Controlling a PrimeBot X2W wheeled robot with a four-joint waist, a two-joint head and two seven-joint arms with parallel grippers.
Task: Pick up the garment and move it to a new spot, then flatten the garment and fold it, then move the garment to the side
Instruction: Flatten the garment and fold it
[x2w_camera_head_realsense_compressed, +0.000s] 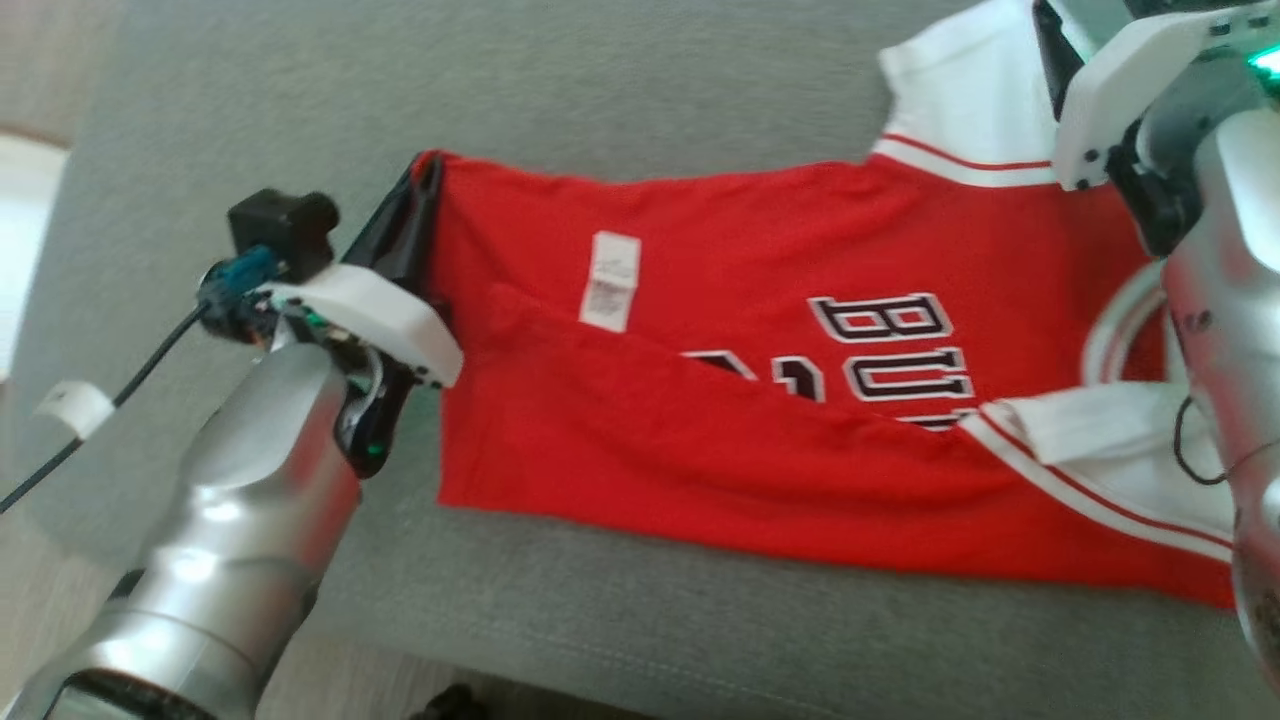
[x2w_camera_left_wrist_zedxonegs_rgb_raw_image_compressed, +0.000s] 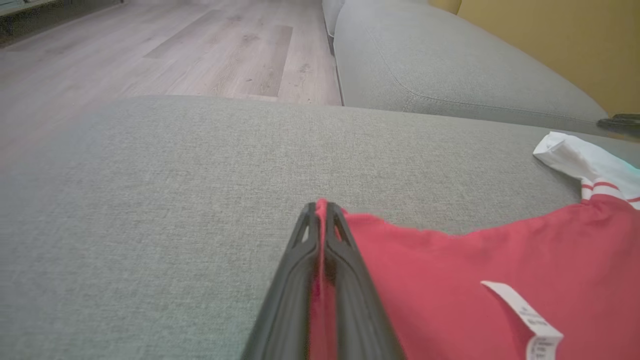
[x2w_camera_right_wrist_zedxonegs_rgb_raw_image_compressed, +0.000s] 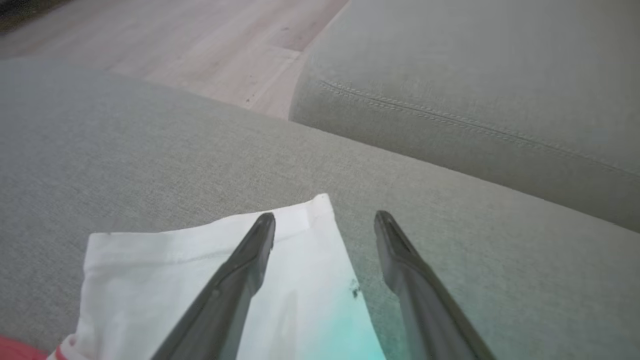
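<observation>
Red jersey (x2w_camera_head_realsense_compressed: 720, 440) is lying half-folded on grey woven sofa (x2w_camera_head_realsense_compressed: 650, 90), mid-view. L jaws are pinching its 10 o'clock corner; R jaws are gaping over white sleeve (x2w_camera_head_realsense_compressed: 960, 90) at 1 o'clock.

This looks like a home living room. A grey fabric sofa (x2w_camera_left_wrist_zedxonegs_rgb_raw_image_compressed: 450, 65) with stitched seams stands on a pale wood-plank floor (x2w_camera_left_wrist_zedxonegs_rgb_raw_image_compressed: 200, 45). Behind it is a mustard-yellow surface (x2w_camera_left_wrist_zedxonegs_rgb_raw_image_compressed: 550, 40), wall or cushion I cannot tell. A red jersey (x2w_camera_head_realsense_compressed: 750, 400) lies spread on a grey upholstered seat (x2w_camera_left_wrist_zedxonegs_rgb_raw_image_compressed: 150, 200).
</observation>
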